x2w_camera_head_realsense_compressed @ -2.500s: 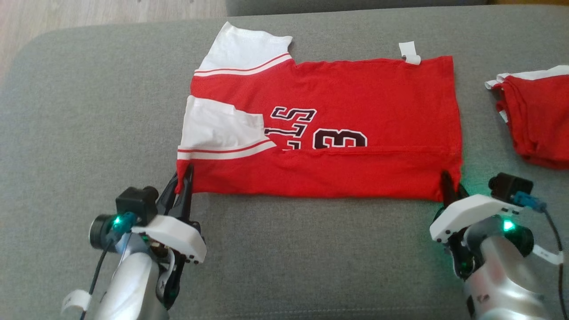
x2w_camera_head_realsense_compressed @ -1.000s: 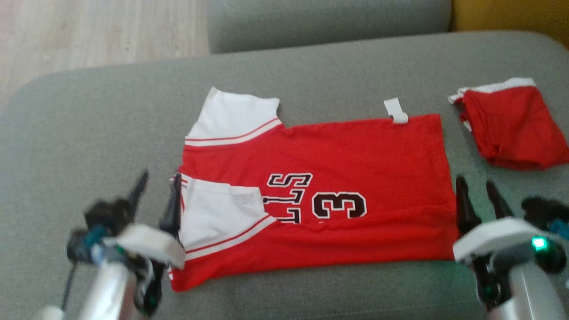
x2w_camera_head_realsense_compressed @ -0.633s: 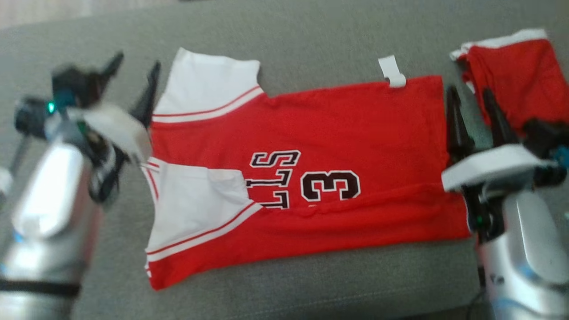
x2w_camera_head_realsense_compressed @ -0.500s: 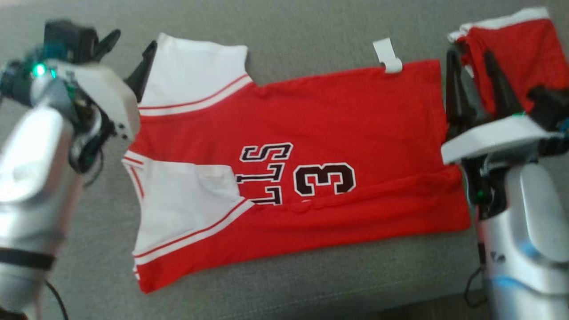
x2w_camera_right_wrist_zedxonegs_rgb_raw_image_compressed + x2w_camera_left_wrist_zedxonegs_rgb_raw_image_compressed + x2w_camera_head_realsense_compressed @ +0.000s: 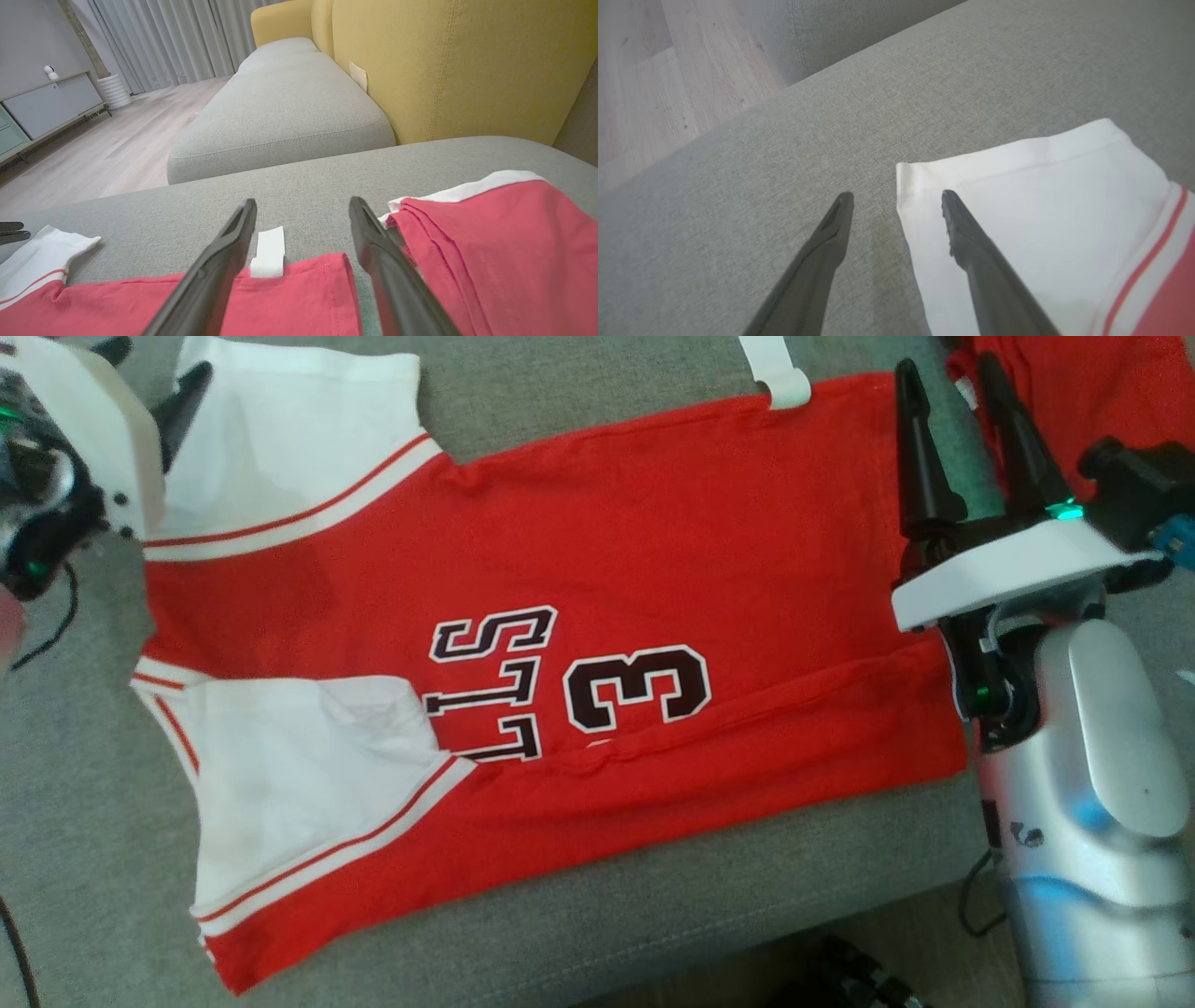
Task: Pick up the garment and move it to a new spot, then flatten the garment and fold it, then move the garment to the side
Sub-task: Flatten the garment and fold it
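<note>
**Red jersey (image 5: 653, 523) half folded, far corners next**

Red cloth lay flat on the grey sofa cushion (image 5: 672, 915), and its near long edge was already turned over the printed front. The left gripper (image 5: 896, 198) hovered with its fingers wide apart and empty, and the corner of the white sleeve (image 5: 1041, 210) was under its inner finger. The right gripper (image 5: 945, 373) was also fully spread and held nothing. The far hem corner with the white label (image 5: 268, 252) lay between its fingers.

By my judgement the folding step was in hand. Next, both grippers should go down together, pinch these two corners and bring the far edge toward the robot.

Beyond both pairs of fingertips the cushion was bare. A second red garment (image 5: 490, 242), already folded, lay just beside the right gripper's outer finger, so the pinch should not catch it. Outside the left gripper the cushion ran bare to its rounded edge, then came the wooden floor (image 5: 654, 93).
</note>
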